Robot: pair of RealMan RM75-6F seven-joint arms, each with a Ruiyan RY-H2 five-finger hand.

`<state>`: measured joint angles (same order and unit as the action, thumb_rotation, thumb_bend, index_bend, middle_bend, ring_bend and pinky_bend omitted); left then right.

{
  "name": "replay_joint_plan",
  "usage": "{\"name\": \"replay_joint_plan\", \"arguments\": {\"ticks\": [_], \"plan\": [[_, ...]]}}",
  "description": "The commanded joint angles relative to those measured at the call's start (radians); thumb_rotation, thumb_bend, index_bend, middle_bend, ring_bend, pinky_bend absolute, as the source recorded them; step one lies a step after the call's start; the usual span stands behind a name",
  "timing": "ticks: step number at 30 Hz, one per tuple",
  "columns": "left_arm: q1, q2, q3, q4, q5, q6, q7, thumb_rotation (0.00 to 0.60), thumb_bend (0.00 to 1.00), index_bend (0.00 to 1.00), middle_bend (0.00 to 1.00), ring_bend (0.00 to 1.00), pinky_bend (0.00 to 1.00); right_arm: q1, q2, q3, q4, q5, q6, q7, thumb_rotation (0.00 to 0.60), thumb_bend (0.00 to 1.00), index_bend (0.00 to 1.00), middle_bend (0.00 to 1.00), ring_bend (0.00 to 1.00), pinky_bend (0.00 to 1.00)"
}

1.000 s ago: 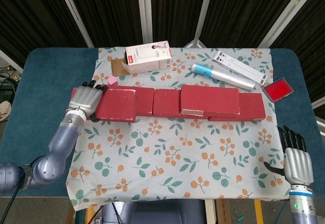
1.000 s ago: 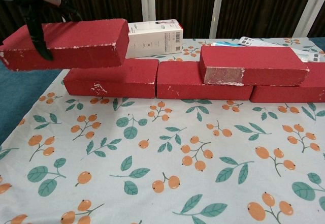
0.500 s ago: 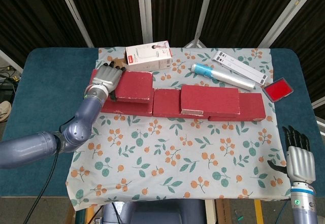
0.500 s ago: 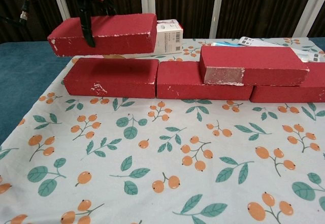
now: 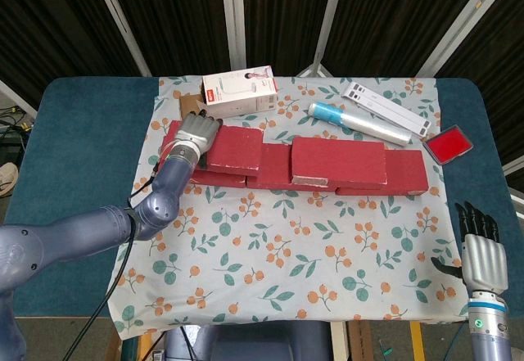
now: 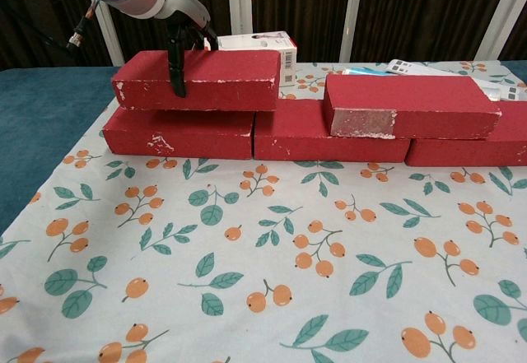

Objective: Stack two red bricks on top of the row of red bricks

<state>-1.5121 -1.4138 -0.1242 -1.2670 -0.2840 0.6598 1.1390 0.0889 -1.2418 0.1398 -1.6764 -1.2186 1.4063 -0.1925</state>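
Seating the second brick

Gripping the red rectangular foam-like brick [image 6: 198, 80] at its left end with the left hand [image 5: 199, 130], low over the bottom row of red bricks [image 6: 329, 139], spanning the joint between left and middle bricks. Advisable: lower flat, square long edges with the row, close the gap toward the already stacked red brick [image 6: 409, 105], then loosen fingers. Right hand [image 5: 481, 256] idle near the table [image 5: 65, 132] edge, grasping nothing, fingers apart.

Counted: three row bricks, two upper bricks, two hands.

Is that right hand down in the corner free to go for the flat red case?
Probably yes: the right hand is open and holds nothing, and the red case lies uncovered on its side, with only bare cloth between.
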Motion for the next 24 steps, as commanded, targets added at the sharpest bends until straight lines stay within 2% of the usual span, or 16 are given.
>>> {"name": "replay_joint_plan", "arguments": {"ticks": [1,12,24], "plan": [[-0.030,-0.016,0.011,0.004,-0.032,0.022,0.019,0.600,0.01,0.40,0.40,0.03,0.12,-0.001,0.003,0.001,0.001,0.000,-0.001,0.007,0.600,0.02,0.00,0.00,0.00,0.00],[-0.085,-0.083,0.017,0.056,-0.096,0.062,0.082,0.600,0.00,0.41,0.40,0.03,0.12,-0.001,0.010,0.002,0.007,0.001,-0.010,0.034,0.600,0.02,0.00,0.00,0.00,0.00],[-0.107,-0.151,-0.014,0.104,-0.098,0.079,0.118,0.600,0.00,0.40,0.40,0.03,0.12,-0.001,0.017,0.005,0.012,0.004,-0.013,0.052,0.600,0.02,0.00,0.00,0.00,0.00]]}}
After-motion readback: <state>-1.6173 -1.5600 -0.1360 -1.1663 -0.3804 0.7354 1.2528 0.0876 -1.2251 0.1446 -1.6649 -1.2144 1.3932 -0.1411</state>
